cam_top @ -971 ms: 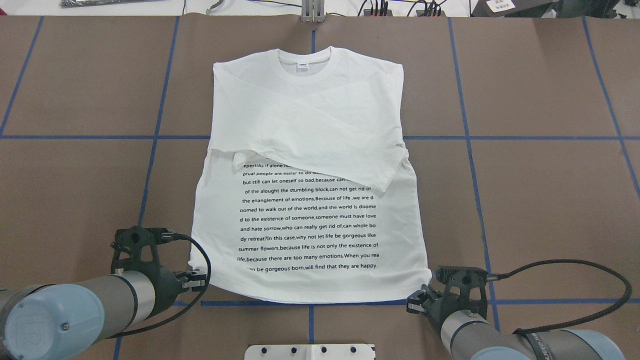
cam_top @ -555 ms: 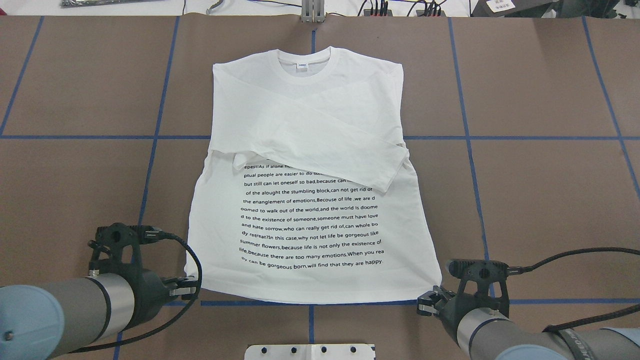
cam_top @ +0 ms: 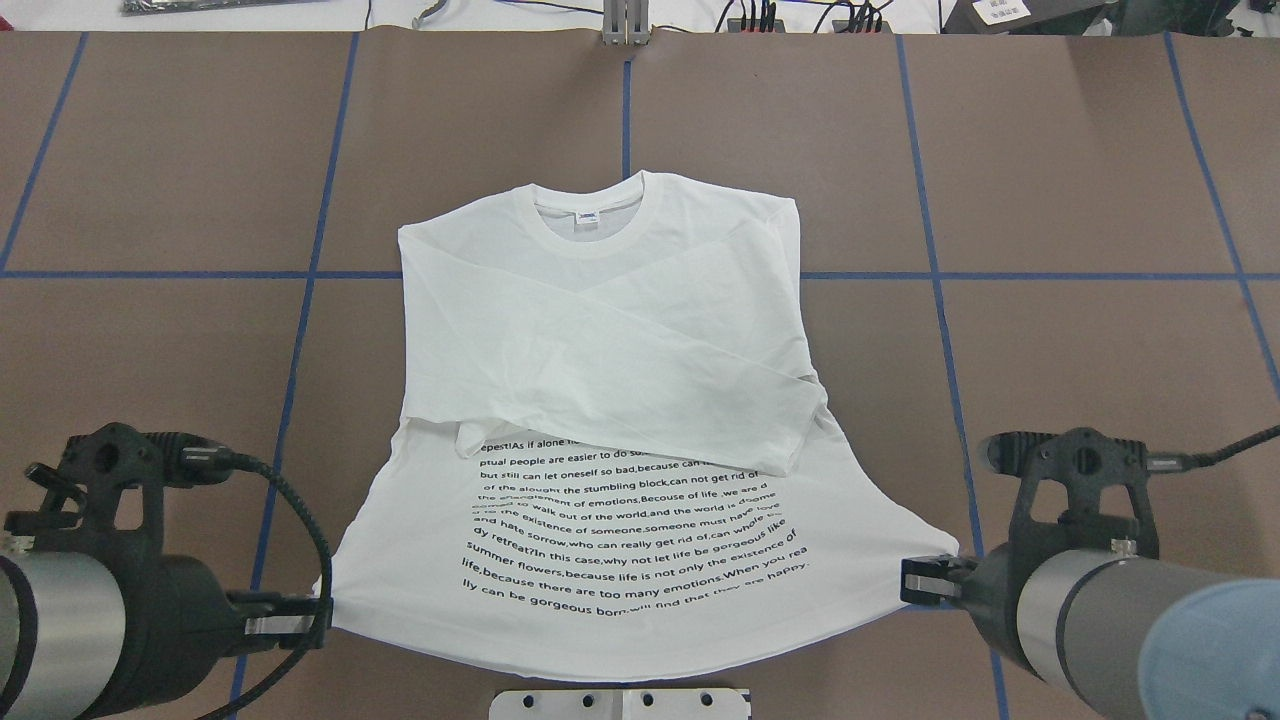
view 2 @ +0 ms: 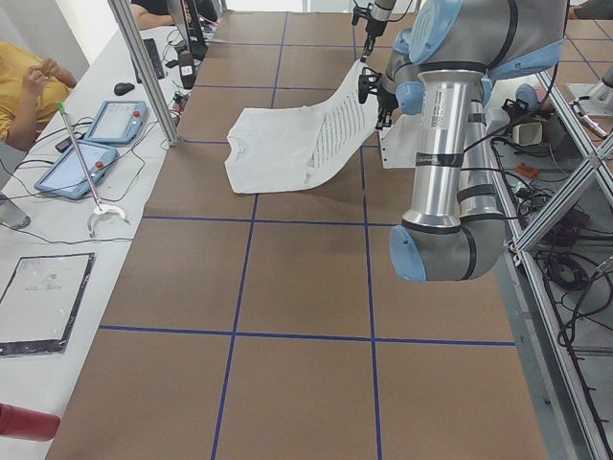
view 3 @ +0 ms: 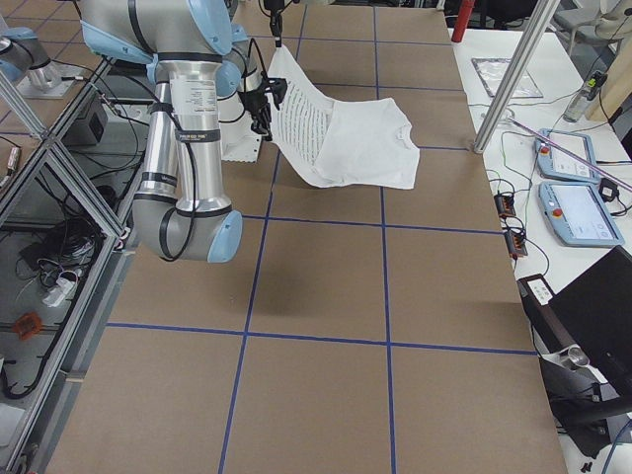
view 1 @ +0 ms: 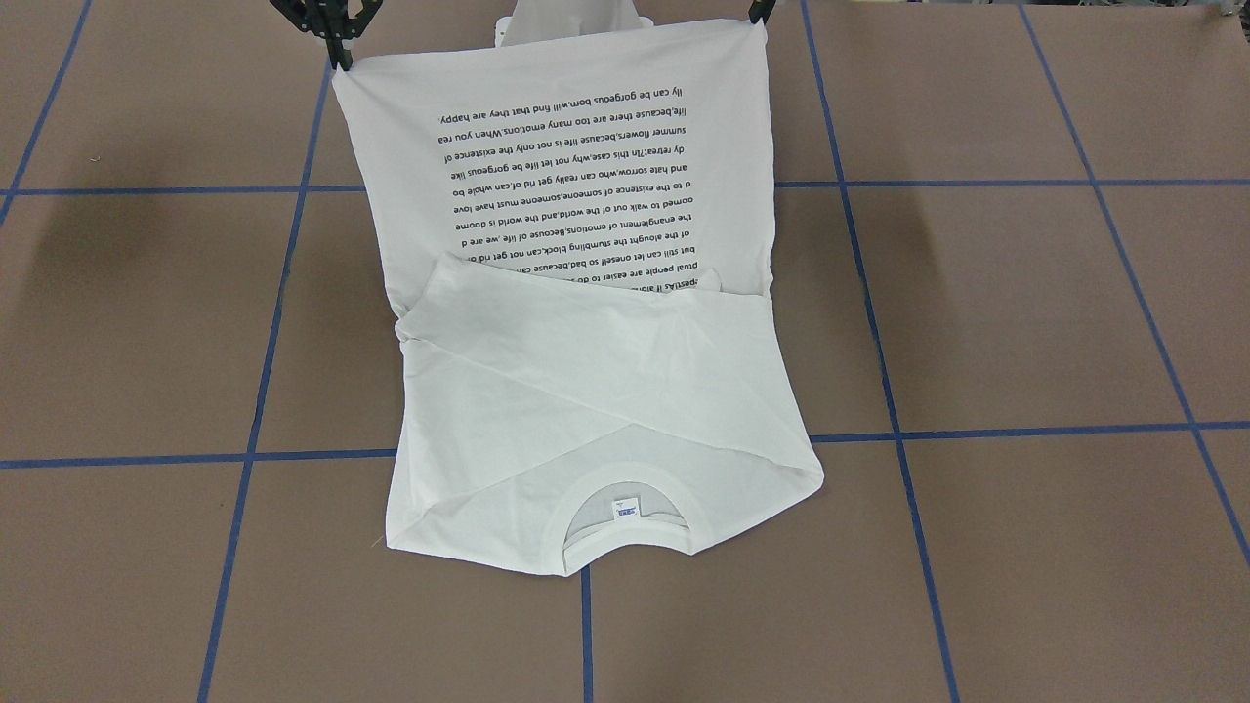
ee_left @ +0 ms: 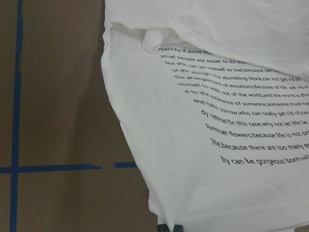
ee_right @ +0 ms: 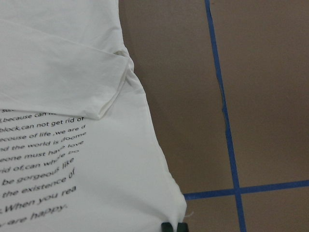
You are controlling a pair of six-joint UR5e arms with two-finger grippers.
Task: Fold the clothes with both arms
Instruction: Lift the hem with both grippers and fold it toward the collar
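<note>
The white long-sleeved T-shirt (cam_top: 600,330) lies text side up, sleeves crossed over the chest, collar (cam_top: 590,215) at the far end. Its hem is lifted off the table and stretched between both grippers. My left gripper (cam_top: 318,608) is shut on the hem's left corner. My right gripper (cam_top: 925,580) is shut on the hem's right corner. In the front-facing view the shirt (view 1: 586,371) hangs from the left gripper (view 1: 758,21) and the right gripper (view 1: 339,61) at the top. The wrist views show the shirt (ee_left: 203,135) (ee_right: 72,145) running up to the fingertips.
The brown table (cam_top: 1080,170) carries a grid of blue tape lines (cam_top: 930,270). The white base block (cam_top: 620,703) sits at the near edge under the hem. Tablets (view 2: 120,120) and cables lie on a side bench beyond the table.
Both grippers have risen and moved apart and back toward the robot, lifting the hem. The whole shirt has slid toward the robot; the collar is now nearer.
</note>
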